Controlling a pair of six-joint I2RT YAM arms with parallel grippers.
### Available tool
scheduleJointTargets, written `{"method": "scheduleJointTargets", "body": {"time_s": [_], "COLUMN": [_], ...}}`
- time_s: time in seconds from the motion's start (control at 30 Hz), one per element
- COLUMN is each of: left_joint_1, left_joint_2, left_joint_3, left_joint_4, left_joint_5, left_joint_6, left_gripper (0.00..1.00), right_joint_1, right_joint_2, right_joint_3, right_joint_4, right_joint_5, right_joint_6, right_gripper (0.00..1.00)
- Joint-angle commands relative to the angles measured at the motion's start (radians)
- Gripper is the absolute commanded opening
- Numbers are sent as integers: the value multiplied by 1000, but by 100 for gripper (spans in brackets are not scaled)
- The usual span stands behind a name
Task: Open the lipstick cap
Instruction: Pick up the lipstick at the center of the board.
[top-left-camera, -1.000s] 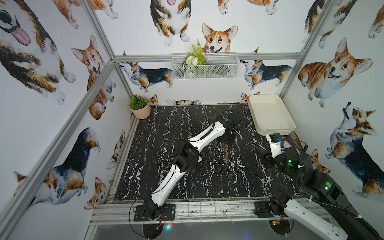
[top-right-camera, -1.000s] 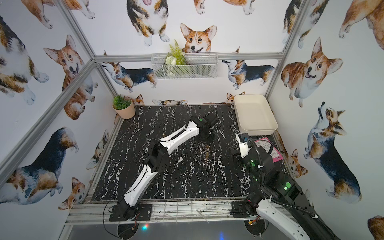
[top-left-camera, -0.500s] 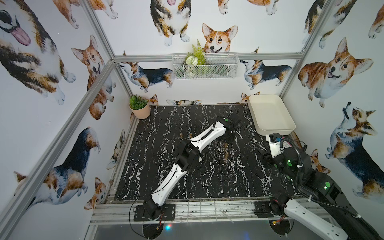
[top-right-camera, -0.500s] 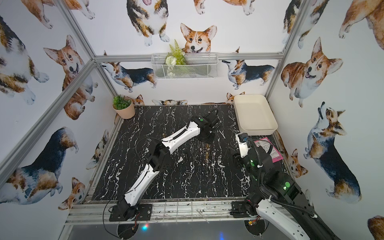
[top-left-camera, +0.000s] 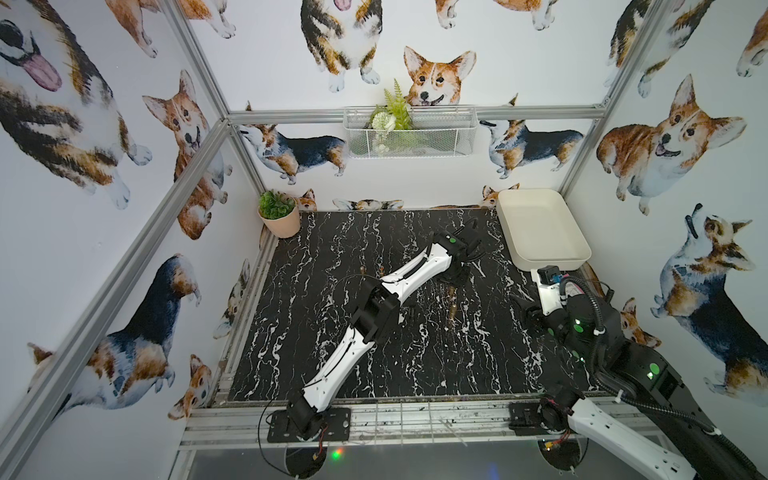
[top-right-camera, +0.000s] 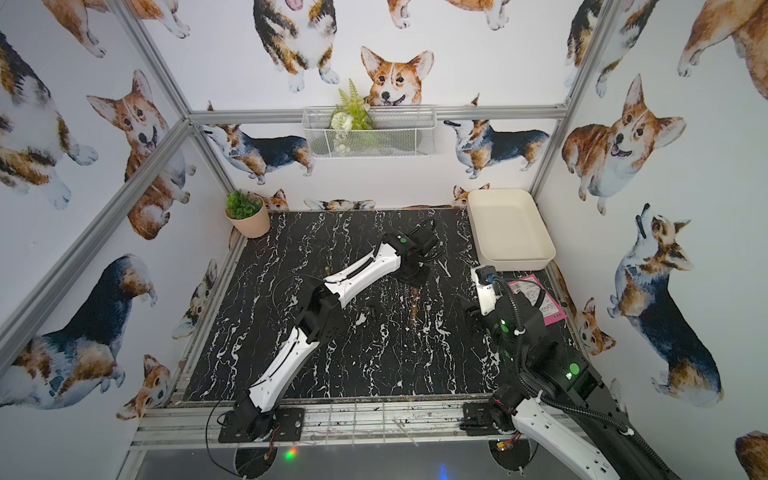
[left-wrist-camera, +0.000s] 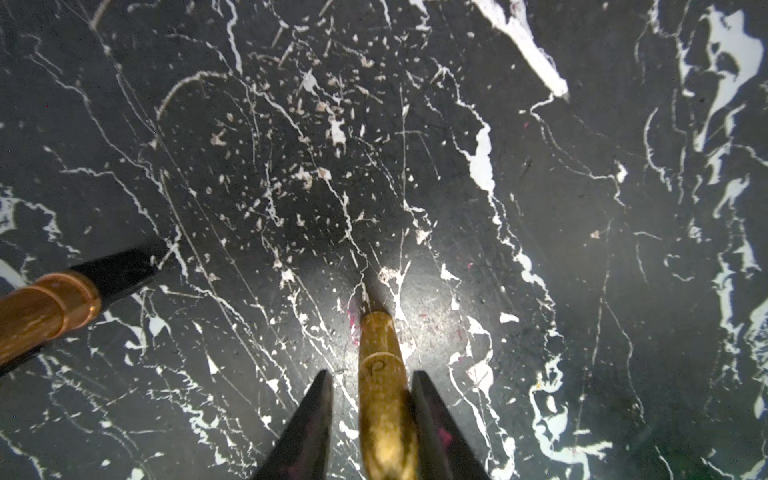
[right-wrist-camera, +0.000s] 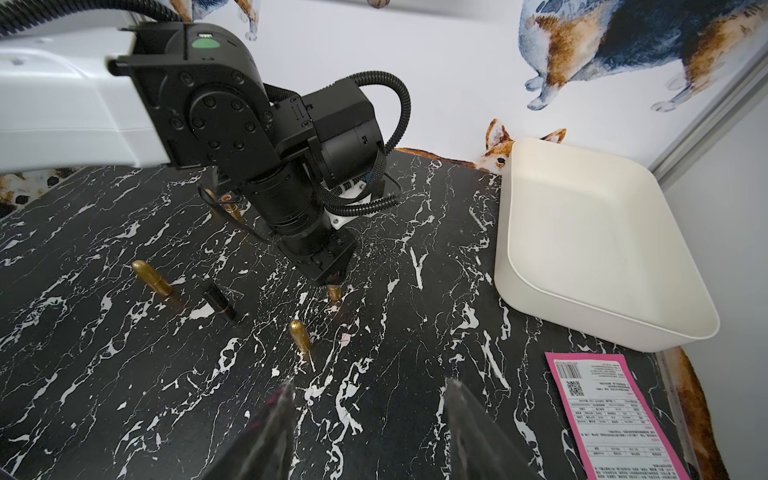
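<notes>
In both top views the left arm (top-left-camera: 415, 270) reaches across the black marble table (top-left-camera: 332, 249) to its far right part. The left gripper (top-left-camera: 451, 286) points straight down over a gold lipstick (top-left-camera: 451, 293) standing there. A second gold lipstick (top-left-camera: 453, 309) stands a little nearer, apart from the first. A white tray (top-left-camera: 552, 262) sits in the far right corner. The right arm (top-right-camera: 519, 316) hangs over the table's right side, near a pink label (top-right-camera: 540, 301) lying flat; its gripper is too dark to read here.

In the left wrist view the left gripper (left-wrist-camera: 372, 374) has its two black fingers (left-wrist-camera: 311, 424) on either side of the gold lipstick (left-wrist-camera: 382, 365), whose lower end rests on the table (left-wrist-camera: 540, 208). One finger looks to be against the tube, while a thin strip of table shows between the other finger and it. Whether the tube is pinched cannot be told. A fine seam rings the tube and its two parts sit together. A copper and black tube (left-wrist-camera: 62, 303) stands apart from it.

In the right wrist view the right gripper (right-wrist-camera: 370, 384) is spread wide, with bare table between its fingers and nothing held. Beyond it the left gripper (right-wrist-camera: 334, 279) covers the gold lipstick (right-wrist-camera: 334, 293), so only the tube's lower end shows. The second gold lipstick (right-wrist-camera: 300, 334) stands between the two grippers. A short black tube (right-wrist-camera: 218, 301) and a third gold lipstick (right-wrist-camera: 151, 278) stand farther left. The tray (right-wrist-camera: 582, 316) and the label (right-wrist-camera: 602, 415) lie to the right.
</notes>
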Motion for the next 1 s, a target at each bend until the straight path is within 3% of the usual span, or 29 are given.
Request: {"method": "scheduleJointTargets", "body": {"time_s": [0.0,0.43,0.8,0.97], "left_joint_1": [1,1,28,38], "left_joint_2": [2,-4,-117,-190], "left_joint_3": [0,2,26,74], "left_joint_4": [-13,-31,-87,-171], "left_joint_5": [-2,2,56,152], "left_joint_6": [-1,6,21,22], "left_gripper": [32,16,16,16], "right_joint_1": [0,-1,-1,-1], "right_joint_2": [-1,-4,4,34], "right_joint_3": [-1,-5,0,4], "right_joint_4": [31,41,49,73], "right_joint_5": [5,4,-22,-134], "right_joint_6": [-9,-13,-25,-55], "right_gripper": [60,60,60,60]}}
